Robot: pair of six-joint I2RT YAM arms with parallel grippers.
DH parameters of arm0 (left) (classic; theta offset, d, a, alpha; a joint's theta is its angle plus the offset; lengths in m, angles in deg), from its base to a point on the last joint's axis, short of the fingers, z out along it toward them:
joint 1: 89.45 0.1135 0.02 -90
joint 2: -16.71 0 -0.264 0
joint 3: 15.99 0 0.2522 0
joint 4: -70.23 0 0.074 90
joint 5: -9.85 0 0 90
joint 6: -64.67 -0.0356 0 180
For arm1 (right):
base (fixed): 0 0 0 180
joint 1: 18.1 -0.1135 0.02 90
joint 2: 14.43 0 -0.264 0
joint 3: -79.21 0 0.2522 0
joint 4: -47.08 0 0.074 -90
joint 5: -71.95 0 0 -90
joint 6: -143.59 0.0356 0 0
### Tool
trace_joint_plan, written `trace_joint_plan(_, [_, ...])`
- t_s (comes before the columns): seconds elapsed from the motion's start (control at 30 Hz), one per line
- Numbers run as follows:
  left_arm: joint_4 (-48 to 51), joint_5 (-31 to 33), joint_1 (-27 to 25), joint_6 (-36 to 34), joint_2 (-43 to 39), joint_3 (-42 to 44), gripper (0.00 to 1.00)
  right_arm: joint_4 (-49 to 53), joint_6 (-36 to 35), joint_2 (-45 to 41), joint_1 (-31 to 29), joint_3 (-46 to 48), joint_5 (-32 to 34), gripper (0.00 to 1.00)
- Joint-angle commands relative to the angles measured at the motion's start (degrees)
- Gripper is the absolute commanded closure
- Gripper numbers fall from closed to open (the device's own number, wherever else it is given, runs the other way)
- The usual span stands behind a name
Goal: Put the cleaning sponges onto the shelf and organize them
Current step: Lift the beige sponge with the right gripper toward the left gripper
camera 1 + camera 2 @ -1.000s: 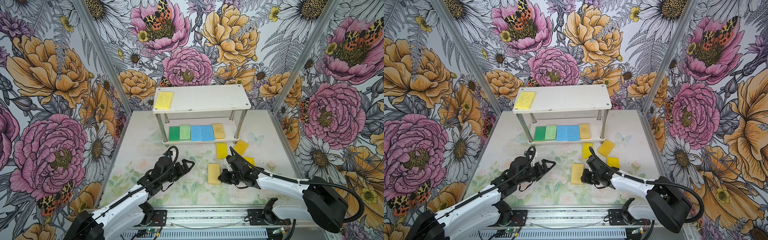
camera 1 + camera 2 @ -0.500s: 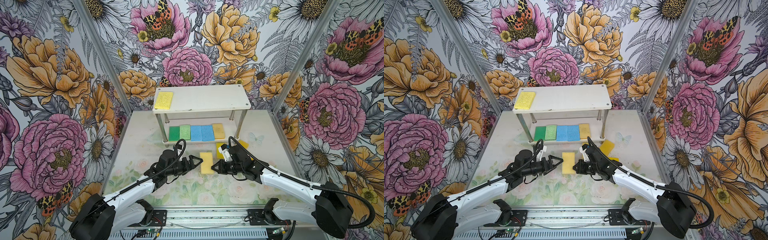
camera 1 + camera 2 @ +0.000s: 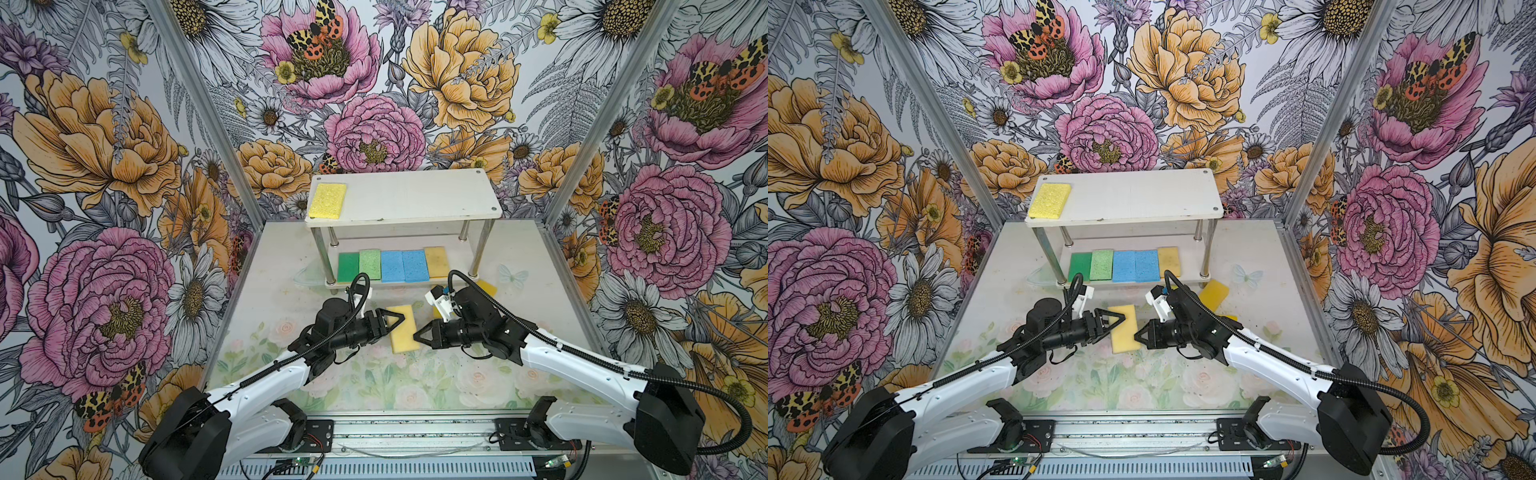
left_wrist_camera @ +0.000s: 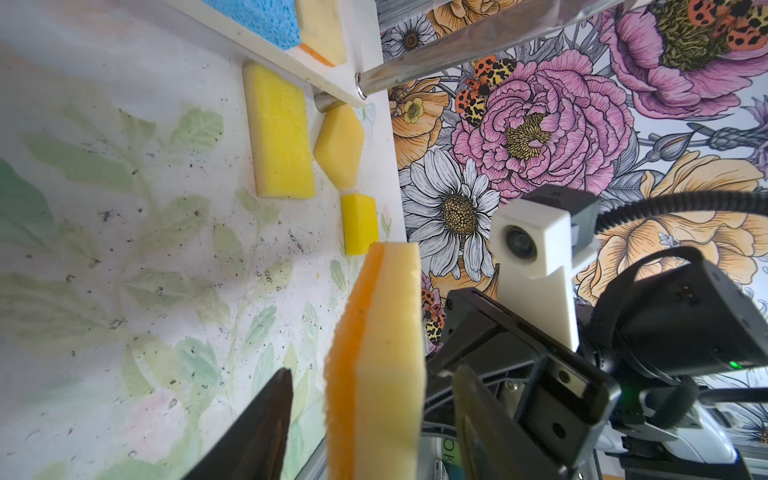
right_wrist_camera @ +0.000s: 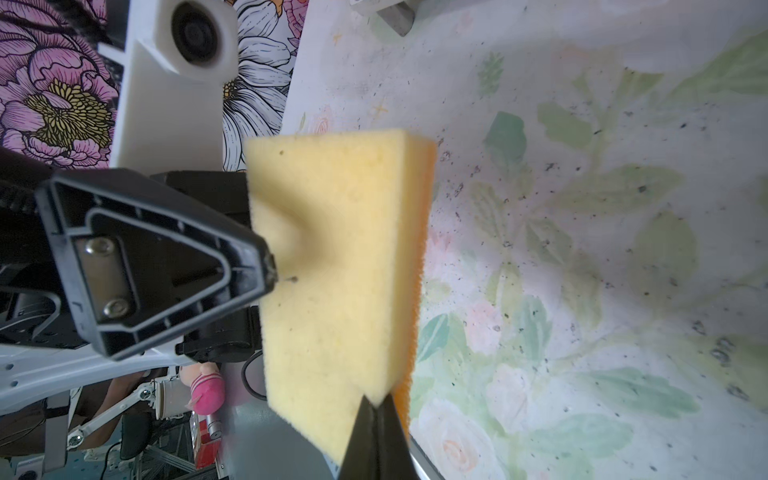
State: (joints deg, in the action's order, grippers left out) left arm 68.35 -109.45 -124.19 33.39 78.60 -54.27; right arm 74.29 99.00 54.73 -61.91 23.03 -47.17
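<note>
Your right claw [image 5: 376,409] is pinched together on only a corner of the tan sponge [image 5: 332,257]. The sponge hangs on edge above the desk [image 3: 291,299], in front of the shelf [image 3: 415,195] and between both arms. Your left claw [image 3: 395,325] straddles it with the jaws apart: one finger [image 5: 166,257] dents the pale face, while the other finger [image 4: 266,415] shows a gap to the orange scrub side. That is the weak spot. If you let go on the right before the left has clamped, the sponge likely drops to the desk, among the three loose sponges [image 4: 282,133] lying by the shelf's post. With so small a bite, the push from the left could also swing the sponge about that corner or pop it out. The foam is soft, so a grip that looks firm may be loose. The two claws sit very near each other, and a careless move risks a knock. When you reach the shelf, mind the yellow sponge [image 3: 327,200] on the top board.
</note>
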Motion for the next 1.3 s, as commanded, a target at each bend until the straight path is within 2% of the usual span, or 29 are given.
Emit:
trace_joint_plan(0.0, [-2.51, -0.85, 0.06, 0.34, 0.41, 0.71, 0.52, 0.07, -1.26, 1.24, -0.71, -1.8, -1.16, 1.0])
trace_joint_plan(0.07, [-2.68, -0.85, 0.18, 0.35, 0.5, 0.92, 0.59, 0.03, -1.31, 1.71, -1.03, -1.89, -0.91, 1.0])
trace_joint_plan(0.23, [-3.92, -0.41, 0.68, 1.97, 1.0, 2.11, 0.89, 0.0, -0.95, 2.07, -1.27, -1.97, 0.66, 1.0])
trace_joint_plan(0.3, [-5.18, -0.54, 1.02, 2.89, 1.43, 2.79, 0.94, -0.09, -0.67, 2.35, -1.31, -1.97, 1.11, 1.0])
trace_joint_plan(0.37, [-6.49, -0.47, 1.58, 3.87, 1.53, 3.6, 0.94, -0.06, -0.33, 2.54, -1.34, -1.97, 1.34, 0.95])
trace_joint_plan(0.5, [-9.1, 0.04, 2.74, 6.02, 0.72, 5.02, 0.95, -0.18, 1.03, 1.63, -1.36, -1.66, 1.88, 0.71])
trace_joint_plan(0.57, [-9.63, 0.64, 3.14, 6.43, -0.13, 5.5, 0.95, -0.89, 2.0, 0.94, -1.32, -1.21, 2.03, 0.63])
trace_joint_plan(0.7, [-9.72, 1.94, 3.79, 7.23, -2.07, 6.07, 0.95, -4.56, 4.71, 0.25, -1.31, 0.28, 1.3, 0.55])
trace_joint_plan(0.87, [-10.41, 2.62, 4.55, 8.25, -3.99, 6.93, 0.95, -8.66, 7.39, 0.78, -1.34, 1.66, 0.27, 0.53])
trace_joint_plan(1.03, [-9.51, 2.83, 5.39, 8.34, -5.94, 7.74, 0.95, -19.55, 13.35, 2.04, -2.85, 4.86, -2.5, 0.53])
trace_joint_plan(1.27, [-7.91, 2.67, 6.35, 7.97, -7.48, 7.9, 0.95, -19.19, 13.32, 3.07, -3.73, 4.11, -2.32, 0.55])
